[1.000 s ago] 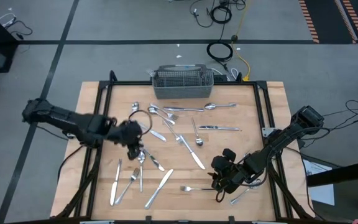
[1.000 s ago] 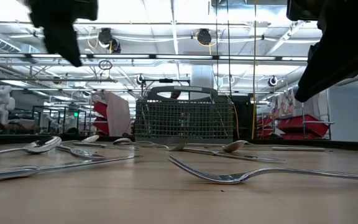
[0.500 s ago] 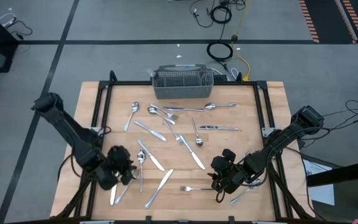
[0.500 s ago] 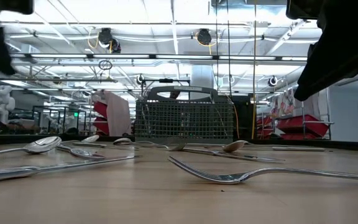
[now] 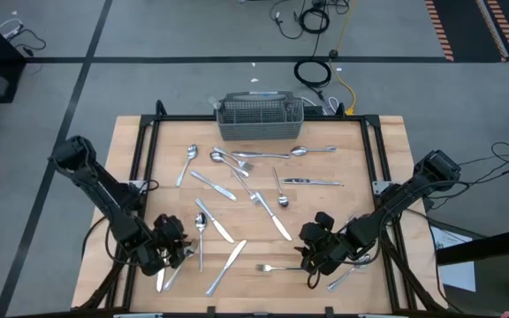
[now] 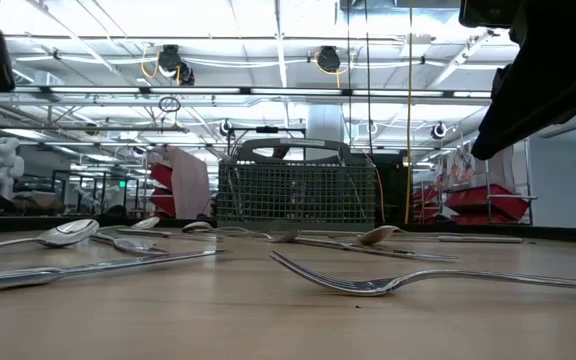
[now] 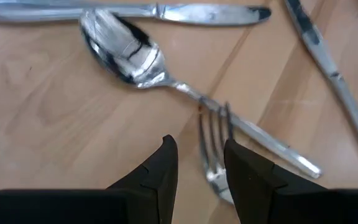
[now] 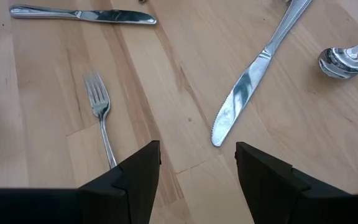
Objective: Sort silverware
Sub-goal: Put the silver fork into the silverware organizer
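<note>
Left wrist view: left gripper (image 7: 199, 165), parted, straddles a fork (image 7: 215, 155).

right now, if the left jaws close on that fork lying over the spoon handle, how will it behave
The fork looks like thin polished metal, so probably stiff but slippery. Its tines rest across the spoon handle, so it may rock or nudge the spoon. It lies flat on the table, leaving little to grip.

Bright, even light pours from the ceiling lamps (image 6: 298, 20), glaring white in the low view. The table (image 5: 343, 159) shows only soft shadows. Glints flash off a spoon (image 7: 126, 53), slightly blurred up close.
</note>
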Controlling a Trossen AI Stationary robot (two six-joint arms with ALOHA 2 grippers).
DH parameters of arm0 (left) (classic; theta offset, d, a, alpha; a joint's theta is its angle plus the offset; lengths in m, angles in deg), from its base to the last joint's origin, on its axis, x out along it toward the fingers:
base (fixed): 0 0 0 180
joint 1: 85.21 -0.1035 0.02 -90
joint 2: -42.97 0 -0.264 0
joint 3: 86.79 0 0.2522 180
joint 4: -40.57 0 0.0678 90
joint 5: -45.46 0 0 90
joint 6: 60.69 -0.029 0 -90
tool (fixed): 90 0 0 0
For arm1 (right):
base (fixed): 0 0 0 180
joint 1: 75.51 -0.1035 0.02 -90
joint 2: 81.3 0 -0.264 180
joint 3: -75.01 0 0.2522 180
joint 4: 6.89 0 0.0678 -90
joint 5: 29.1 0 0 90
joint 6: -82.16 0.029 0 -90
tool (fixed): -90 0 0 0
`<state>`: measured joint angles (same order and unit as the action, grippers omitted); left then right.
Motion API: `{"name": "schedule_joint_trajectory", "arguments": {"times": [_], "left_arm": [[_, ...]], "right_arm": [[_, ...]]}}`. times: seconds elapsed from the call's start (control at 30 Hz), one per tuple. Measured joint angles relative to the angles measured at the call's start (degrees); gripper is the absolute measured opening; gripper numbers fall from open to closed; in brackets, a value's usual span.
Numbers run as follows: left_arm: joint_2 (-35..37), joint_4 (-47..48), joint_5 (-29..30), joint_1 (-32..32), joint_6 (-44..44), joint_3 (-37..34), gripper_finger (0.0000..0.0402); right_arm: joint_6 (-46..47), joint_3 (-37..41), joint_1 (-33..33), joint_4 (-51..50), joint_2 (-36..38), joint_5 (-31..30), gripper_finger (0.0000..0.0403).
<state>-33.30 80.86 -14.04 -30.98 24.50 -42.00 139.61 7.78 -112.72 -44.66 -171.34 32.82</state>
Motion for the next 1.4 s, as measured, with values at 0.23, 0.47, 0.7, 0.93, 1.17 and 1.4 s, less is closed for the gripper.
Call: {"name": "schedule_joint_trajectory", "arguments": {"times": [0.23, 0.47, 0.7, 0.93, 1.17, 1.4], "left_arm": [[0.48, -15.82, 0.32, -0.13, -6.44, -7.27, 0.0135], [0.49, -36.35, 3.39, -0.26, -10.56, -17.68, 0.0133], [0.6, -52.44, 4.8, -1.83, -13.76, -25.24, 0.0017], [0.38, -55.8, 2.52, -4.09, -13.56, -22.22, 0.0004], [0.4, -53.79, 7.21, -7.4, -17.5, -15.94, 0.0002], [0.4, -51.84, 10.28, -14.19, -27.29, -10.2, 0.0001]], "right_arm": [[0.29, 0.0, -0.02, 1.56, 0.0, 1.75, 0.0199], [0.88, 0.0, 0.04, 2.1, 0.0, 2.98, 0.0199], [1.87, 0.0, 0.38, 1.97, 0.0, 4.45, 0.0199], [1.28, 0.0, 0.9, 1.45, 0.0, 4.15, 0.0199], [0.3, 0.0, 1.16, 1.45, 0.0, 3.97, 0.0199], [0.15, 0.0, 1.14, 1.42, 0.0, 3.97, 0.0199]]}}
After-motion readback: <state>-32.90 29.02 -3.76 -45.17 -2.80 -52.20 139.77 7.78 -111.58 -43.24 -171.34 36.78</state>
